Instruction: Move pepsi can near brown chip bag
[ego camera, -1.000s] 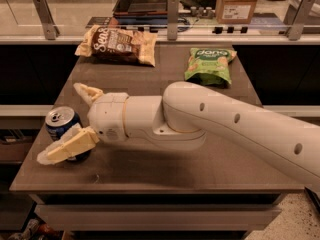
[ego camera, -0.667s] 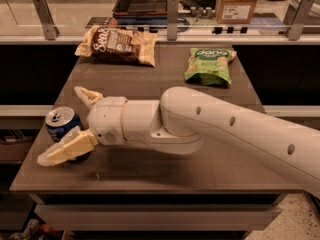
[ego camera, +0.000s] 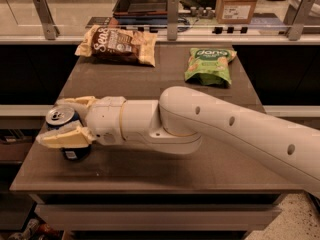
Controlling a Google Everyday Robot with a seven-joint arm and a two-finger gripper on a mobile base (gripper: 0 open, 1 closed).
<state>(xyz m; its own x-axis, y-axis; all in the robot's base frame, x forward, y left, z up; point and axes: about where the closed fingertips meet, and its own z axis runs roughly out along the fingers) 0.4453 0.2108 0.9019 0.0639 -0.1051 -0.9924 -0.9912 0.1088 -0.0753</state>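
The pepsi can (ego camera: 62,116), dark blue with a silver top, stands upright near the front left corner of the table (ego camera: 150,164). My gripper (ego camera: 54,120) reaches in from the right and straddles the can, with one cream finger (ego camera: 65,136) across its front and the other (ego camera: 76,102) behind it. The fingers are still closing around the can, which rests on the table. The brown chip bag (ego camera: 117,45) lies flat at the back left of the table, well away from the can.
A green chip bag (ego camera: 209,65) lies at the back right of the table. My white arm (ego camera: 215,129) crosses the table's front half from the right. A rail with metal posts (ego camera: 172,14) and a counter with boxes stand behind the table.
The near finger has drawn in toward the front of the can, narrowing the gap. The can and both bags stay where they were.
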